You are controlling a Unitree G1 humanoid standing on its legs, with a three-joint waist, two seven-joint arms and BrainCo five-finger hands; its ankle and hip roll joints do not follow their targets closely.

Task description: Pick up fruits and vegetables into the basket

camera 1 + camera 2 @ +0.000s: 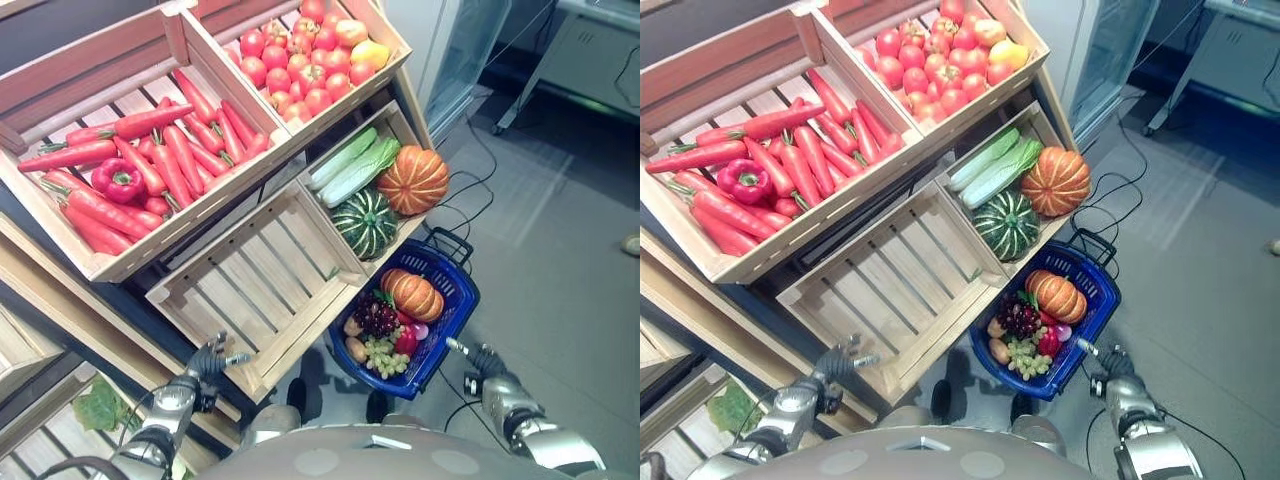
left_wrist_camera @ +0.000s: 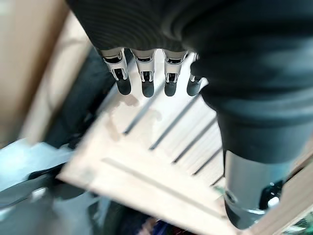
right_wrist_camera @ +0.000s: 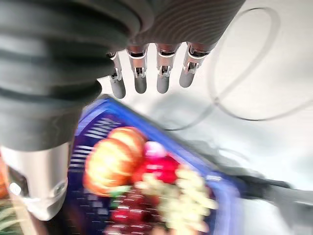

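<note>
In the blue basket, one orange pumpkin, two grape bunches

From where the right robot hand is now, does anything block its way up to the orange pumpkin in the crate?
Nothing solid stands between the right robot hand and the orange pumpkin; the blue basket sits on the floor below that path, its black handle toward the crate.

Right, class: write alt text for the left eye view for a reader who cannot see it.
A blue basket on the floor holds an orange pumpkin, grapes and other produce. Above it, wooden crates hold carrots, tomatoes and squash, one crate bare.
</note>
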